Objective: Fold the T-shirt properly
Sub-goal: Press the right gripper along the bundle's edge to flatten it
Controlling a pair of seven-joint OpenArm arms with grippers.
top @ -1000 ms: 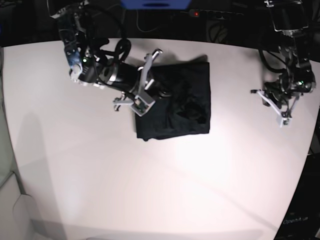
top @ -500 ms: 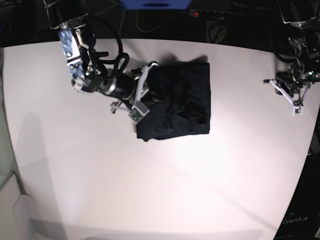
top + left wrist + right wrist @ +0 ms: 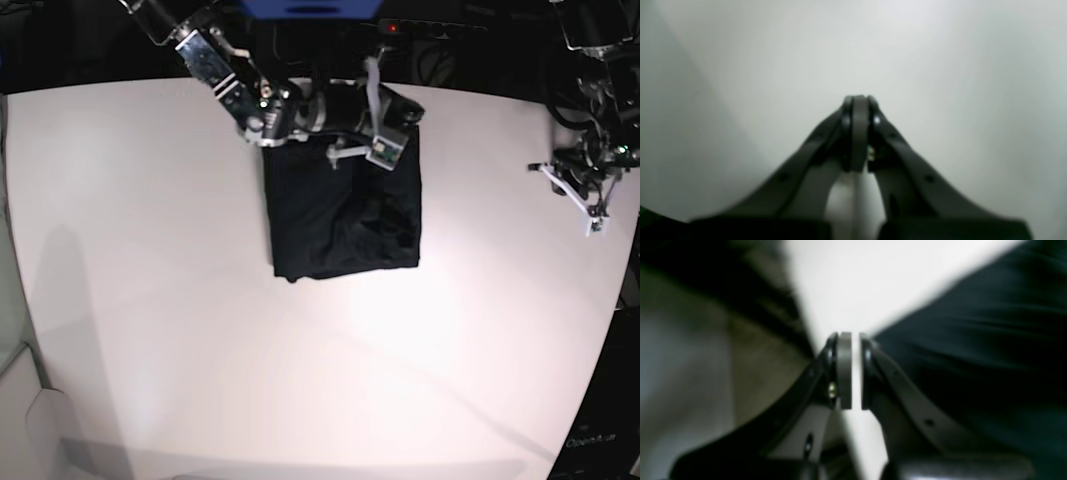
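Black T-shirt (image 3: 340, 215) lies folded; right gripper (image 3: 378, 118), nearly closed and empty, has swung to its far edge, so final tidying seems underway.

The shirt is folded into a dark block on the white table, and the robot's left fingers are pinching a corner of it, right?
Not quite. The shirt is a folded dark block on the white table, but the left fingers hold nothing. The left wrist view shows them shut over bare table, and the base view shows that arm far off to the side.

T-shirt (image 3: 340, 215) — soft matt knit; table (image 3: 200, 340) — smooth white.
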